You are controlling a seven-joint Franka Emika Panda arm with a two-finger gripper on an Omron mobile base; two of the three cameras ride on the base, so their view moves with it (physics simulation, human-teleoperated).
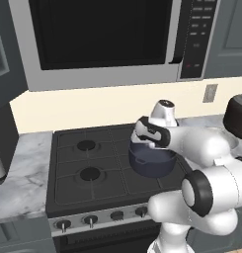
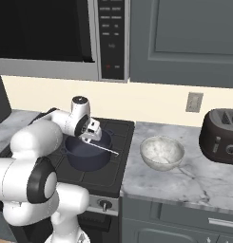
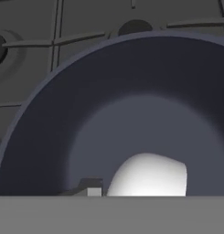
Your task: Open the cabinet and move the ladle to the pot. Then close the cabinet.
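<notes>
A dark blue pot stands on the front right burner of the stove. My gripper hangs over the pot, shut on the ladle, whose thin silver handle sticks out to the right across the rim. In the hand view the ladle's pale bowl lies low inside the pot. In the left base view my gripper sits at the pot's far rim. A dark grey recessed-panel door of the cabinet hangs right of the microwave, and the part in view looks shut.
The microwave hangs above the stove. On the marble counter right of the stove sit a pale bowl and a dark toaster. A wall socket is behind them. Stove knobs line the front edge.
</notes>
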